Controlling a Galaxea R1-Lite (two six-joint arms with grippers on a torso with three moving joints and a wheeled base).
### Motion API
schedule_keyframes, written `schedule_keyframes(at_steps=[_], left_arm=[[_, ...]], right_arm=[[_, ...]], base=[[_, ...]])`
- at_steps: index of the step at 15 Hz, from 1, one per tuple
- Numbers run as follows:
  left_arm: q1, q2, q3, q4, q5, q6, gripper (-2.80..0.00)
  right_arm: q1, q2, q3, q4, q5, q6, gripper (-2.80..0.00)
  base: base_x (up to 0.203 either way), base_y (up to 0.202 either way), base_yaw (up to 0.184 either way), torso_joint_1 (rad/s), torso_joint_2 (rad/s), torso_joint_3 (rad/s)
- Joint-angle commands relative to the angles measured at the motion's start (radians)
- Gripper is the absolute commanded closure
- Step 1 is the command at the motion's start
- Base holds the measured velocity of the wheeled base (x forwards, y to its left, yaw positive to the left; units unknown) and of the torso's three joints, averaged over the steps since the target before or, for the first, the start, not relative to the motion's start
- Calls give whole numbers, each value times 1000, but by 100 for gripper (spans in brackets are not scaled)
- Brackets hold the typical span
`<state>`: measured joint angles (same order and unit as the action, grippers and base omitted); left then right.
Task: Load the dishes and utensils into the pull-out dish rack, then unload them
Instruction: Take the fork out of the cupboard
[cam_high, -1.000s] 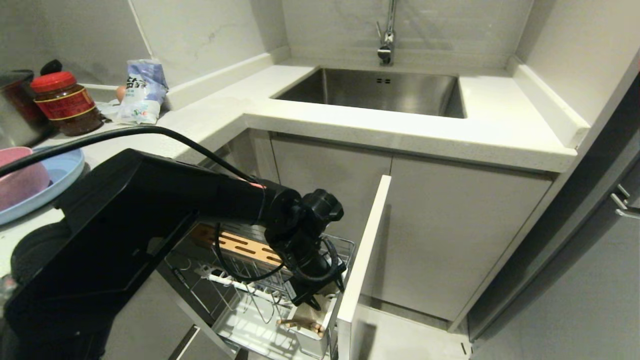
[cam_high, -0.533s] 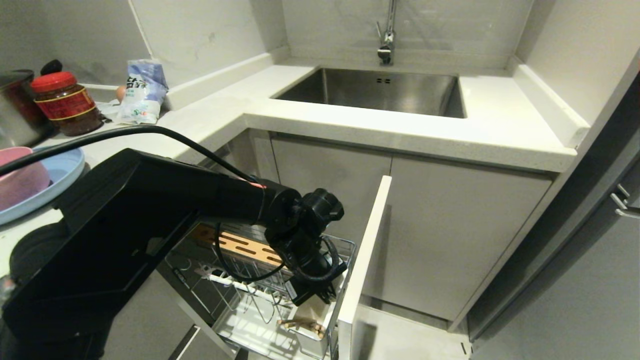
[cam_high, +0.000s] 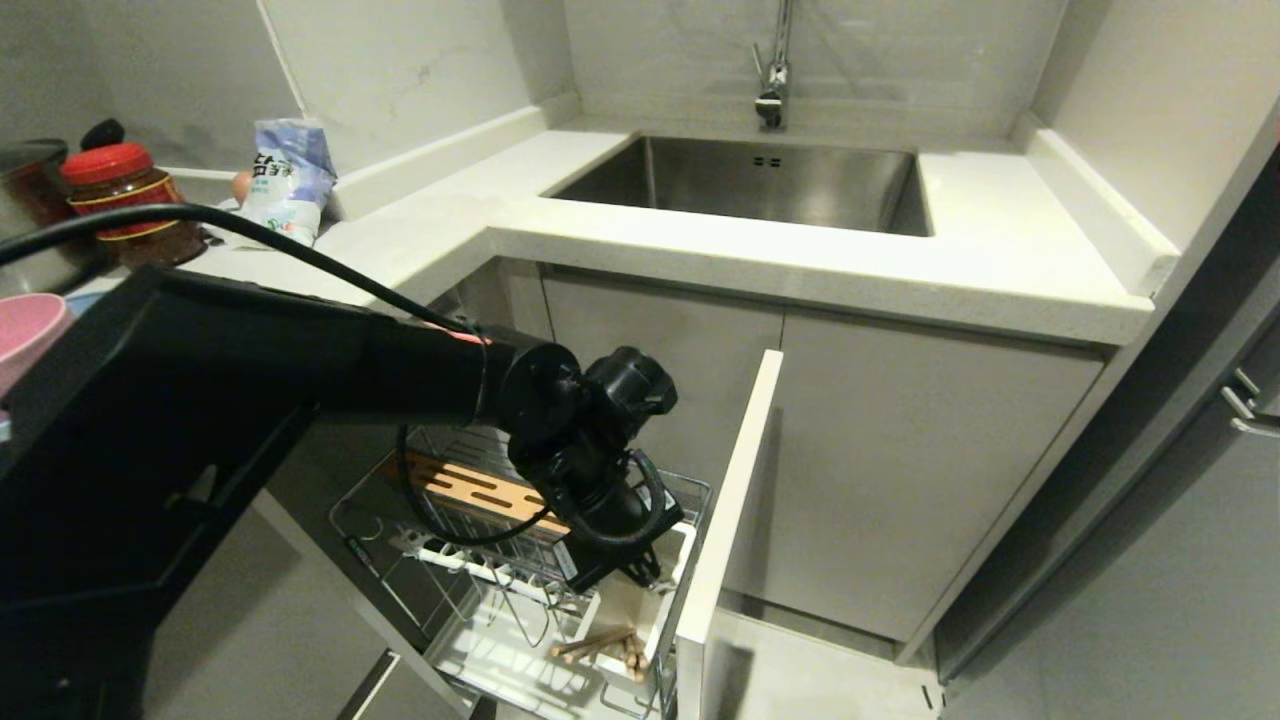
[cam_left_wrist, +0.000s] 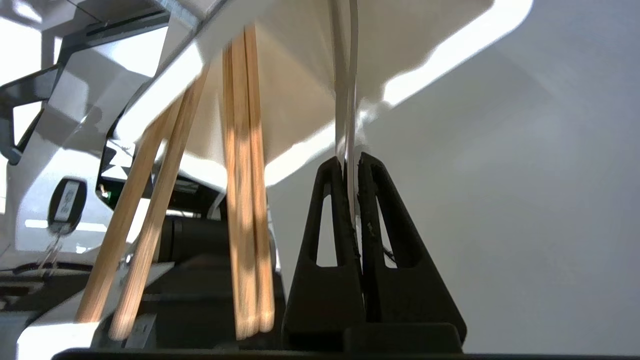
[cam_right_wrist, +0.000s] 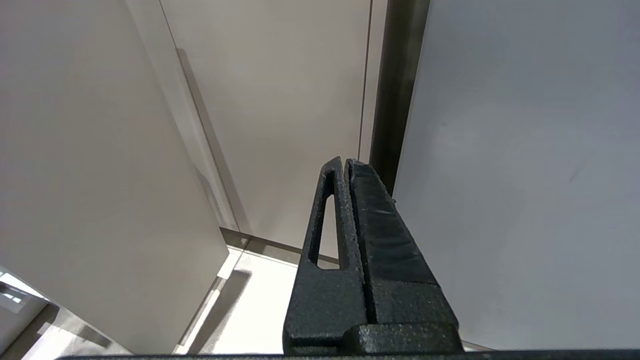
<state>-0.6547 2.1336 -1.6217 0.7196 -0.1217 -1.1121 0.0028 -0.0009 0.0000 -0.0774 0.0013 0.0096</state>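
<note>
Left gripper: jaws pinched together on the slim handle of the fork, which runs from the fingertips down into the white utensil cup. Judged to be an unloading grasp: the handle end is what stands proud of the cup, so it is the only part to take hold of.

Chopsticks: loose in the same cup, leaning out over its rim toward the near edge of the rack, not held. The left wrist view shows more than one pair of sticks; how many, I cannot tell.

Pull-out dish rack: drawn out below the counter, its wooden bar at the back, front panel beside the cup.

Bowl: at the counter's left edge, cut off by the frame; the plate is hidden behind the arm.

Fork tines: hidden inside the cup. The grasp itself shows below the wrist in the head view.

Right gripper: jaws together on nothing, parked before cabinet doors.
</note>
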Motion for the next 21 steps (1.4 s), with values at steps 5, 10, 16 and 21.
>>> schedule_keyframes(at_steps=[5,10,16,21], left_arm=[[-19,-69,-38,95,-2,-2,0],[-19,-72,-66,192,2,39,0],[-25,-110,-93,251,33,60,0],[-39,-173,-109,286,33,60,0]], right_arm=[[0,-1,26,-1,0,0,0],[0,-1,26,-1,0,0,0],[0,-1,26,-1,0,0,0],[0,-1,26,-1,0,0,0]], base=[[0,0,0,0,0,0],[0,0,0,0,0,0],[0,0,0,0,0,0],[0,0,0,0,0,0]])
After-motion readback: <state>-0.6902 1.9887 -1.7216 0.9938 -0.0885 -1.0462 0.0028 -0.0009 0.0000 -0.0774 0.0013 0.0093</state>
